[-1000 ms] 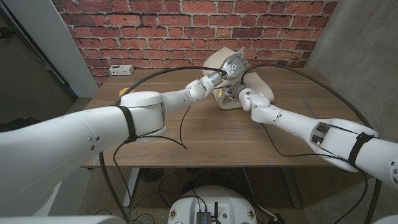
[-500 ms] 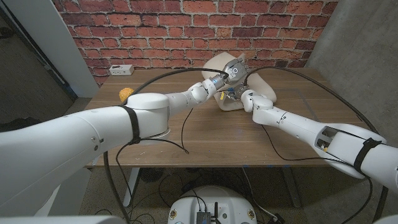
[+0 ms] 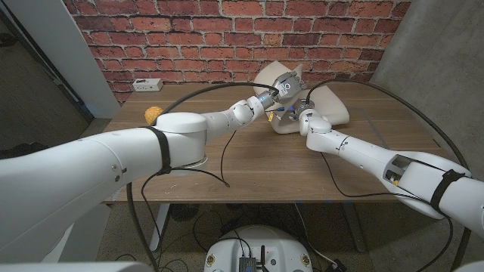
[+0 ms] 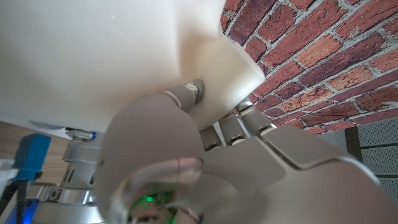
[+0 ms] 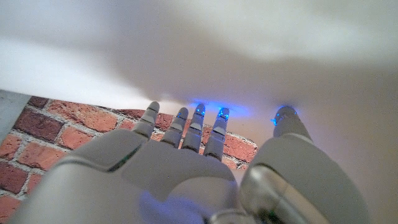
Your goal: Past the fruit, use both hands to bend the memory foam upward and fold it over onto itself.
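**Foam mid-fold, both hands on it**

Past orange fruit (image 3: 153,114) at table (image 3: 249,162) far edge. Judged light, soft, springy; best taken at opposite edges. Left hand (image 3: 281,85) fingers (image 4: 186,94) pressed into raised flap; right hand (image 3: 301,113) fingers (image 5: 186,127) spread against underside. Memory foam (image 3: 321,102) cream, smooth, thick, bent upward.

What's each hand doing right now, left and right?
Left hand: gripping the raised memory foam.
Right hand: fingers pressed against the foam's underside; a grip cannot be told.

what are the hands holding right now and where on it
Both hold the memory foam: left hand on its raised edge, right hand under the lifted part.
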